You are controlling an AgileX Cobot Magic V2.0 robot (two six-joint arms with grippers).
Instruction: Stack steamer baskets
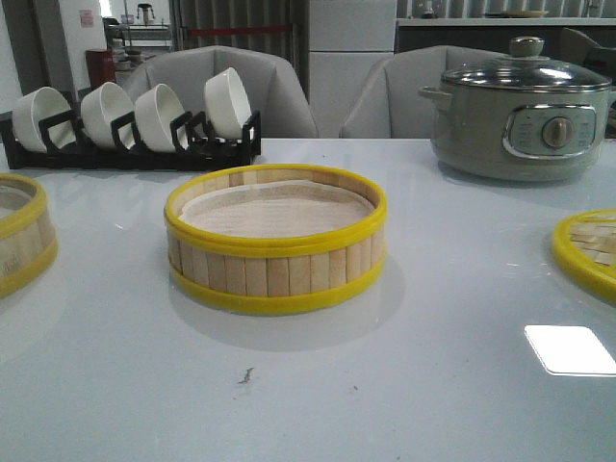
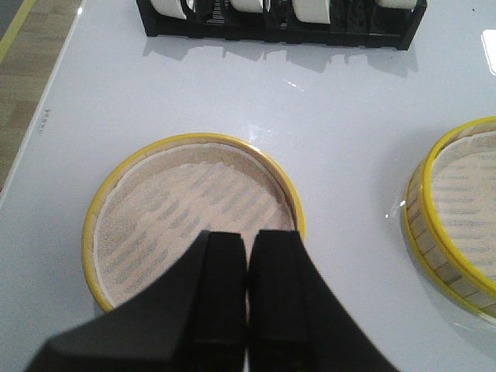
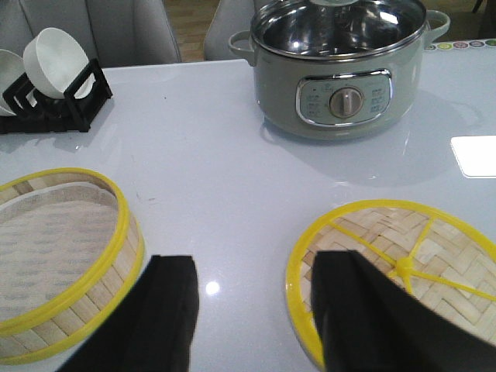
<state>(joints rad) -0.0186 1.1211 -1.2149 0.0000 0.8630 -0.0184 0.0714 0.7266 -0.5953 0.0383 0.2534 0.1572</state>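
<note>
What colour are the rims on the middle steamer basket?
Bright yellow, top and bottom, around the middle steamer basket; clearest in the front view.

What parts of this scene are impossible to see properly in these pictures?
- Left basket: front view's edge cuts most of it off.
- Lid: mostly beyond the front view's right edge.
- Left basket's near rim: left wrist view, hidden behind the left gripper.
- Pot dial markings: too small to read.

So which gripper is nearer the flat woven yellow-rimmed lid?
Right. The right gripper hovers open at the flat woven yellow-rimmed lid, one finger over its rim. The left gripper is shut above the left bamboo steamer basket, across the table.
</note>
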